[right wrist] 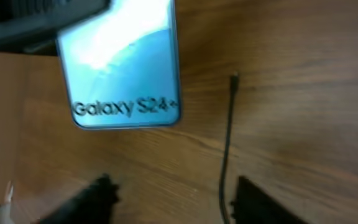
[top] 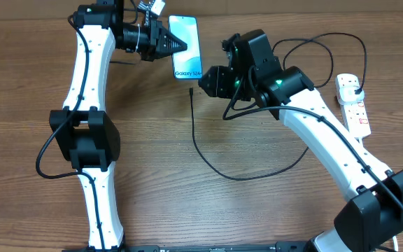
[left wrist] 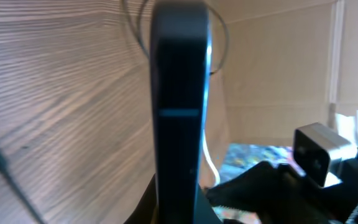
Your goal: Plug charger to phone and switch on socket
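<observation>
- The phone (top: 185,47) is held up in the air above the far side of the worktop (top: 271,210), screen lit and facing up; its lettered bottom edge is turned toward the loose end of the charger (top: 215,164), a pose that seems chosen to offer the port
- The left claw (top: 179,45) is clenched on the phone's left long edge; from the left wrist the phone shows edge-on straight ahead of it; I judge this grip is a brace, so the phone cannot give way when the connector is pushed in
- The connector tip (top: 191,91) lies flat on the wood well below the phone's bottom edge and apart from it, pointing roughly at the phone; it is not plugged in
- The right claw (top: 205,82) hangs just beside the phone's bottom right corner, over the cable a little behind the tip; its fingers stand spread with the cable well below them on the wood, so it grasps nothing; hanging open above the cable like this suits going down and closing on it close to the tip, where a thin lead stays stiff enough to steer
- The socket strip (top: 353,105) lies well to the right of the phone, out of both claws' way; the cable loops away from the phone and curls back to it; whether its switch is on I cannot tell, and I judge that step comes after the plugging
</observation>
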